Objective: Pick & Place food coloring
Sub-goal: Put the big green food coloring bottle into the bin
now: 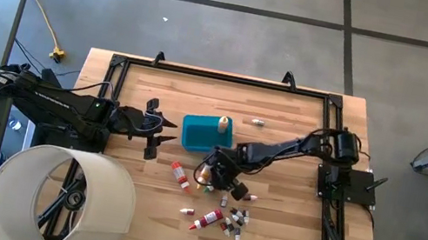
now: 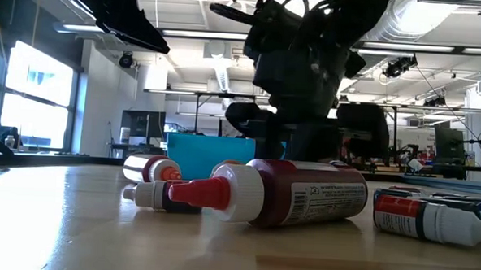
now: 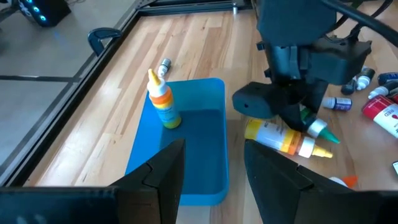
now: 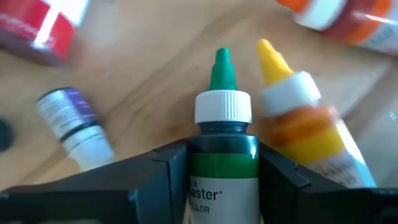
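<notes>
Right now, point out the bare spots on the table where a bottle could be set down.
Free: the wood between the blue tub and the table's far edge, apart from one small vial. The tub floor is bare beside the orange bottle. Crowded: just in front of the tub, where the right gripper clamps the green bottle beside the yellow bottle, and the near bottle cluster.

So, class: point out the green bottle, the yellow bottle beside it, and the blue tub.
green bottle (image 4: 222, 163): right wrist view, on its dark green body between the fingers.
yellow bottle (image 4: 305, 134): right wrist view, on its orange-yellow shoulder.
blue tub (image 3: 205, 143): left wrist view, on its bare floor.
</notes>
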